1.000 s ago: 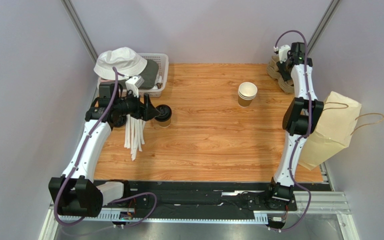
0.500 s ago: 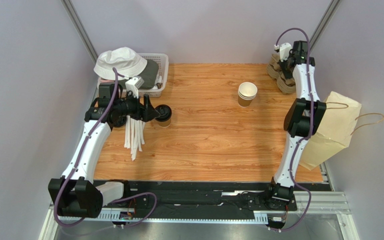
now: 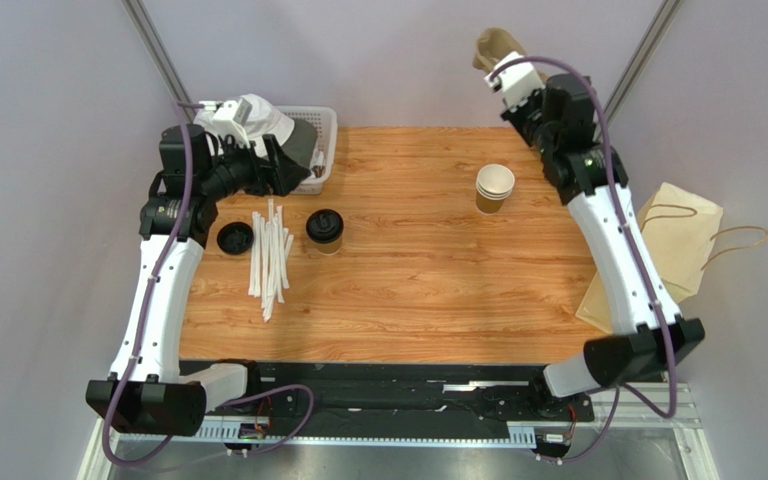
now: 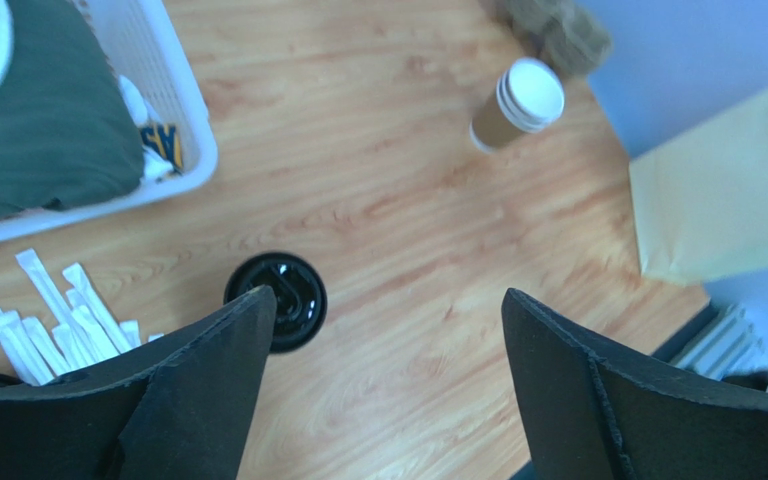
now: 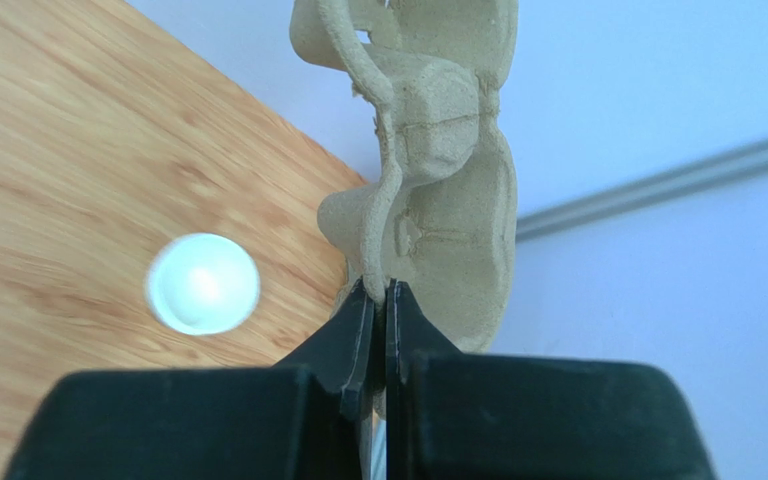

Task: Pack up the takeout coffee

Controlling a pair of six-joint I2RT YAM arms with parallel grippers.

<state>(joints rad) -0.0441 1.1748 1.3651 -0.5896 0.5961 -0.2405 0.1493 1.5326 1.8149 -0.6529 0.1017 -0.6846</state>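
Right gripper [image 5: 386,296], clenched on the beige moulded-pulp cup tray [image 5: 458,215], has raised it off the far-right corner of the tabletop [image 3: 418,280]; left gripper [image 4: 388,312], released, has quit the black-lidded tan paper cup [image 3: 325,228], unpacked

The light-brown wooden tabletop [image 3: 418,290] is showing a smooth, faintly sheened grain. The small tan paper cup with a round black plastic lid [image 4: 276,300] is gleaming glossily on top. The grey-beige moulded pulp cup tray [image 5: 438,150] is looking rough, fibrous and matt. At the right edge, the large brown paper bag [image 3: 673,245] is looking matt. Far left, the white plastic basket [image 4: 180,105] is looking smooth beside the soft white cloth hat [image 3: 258,112].
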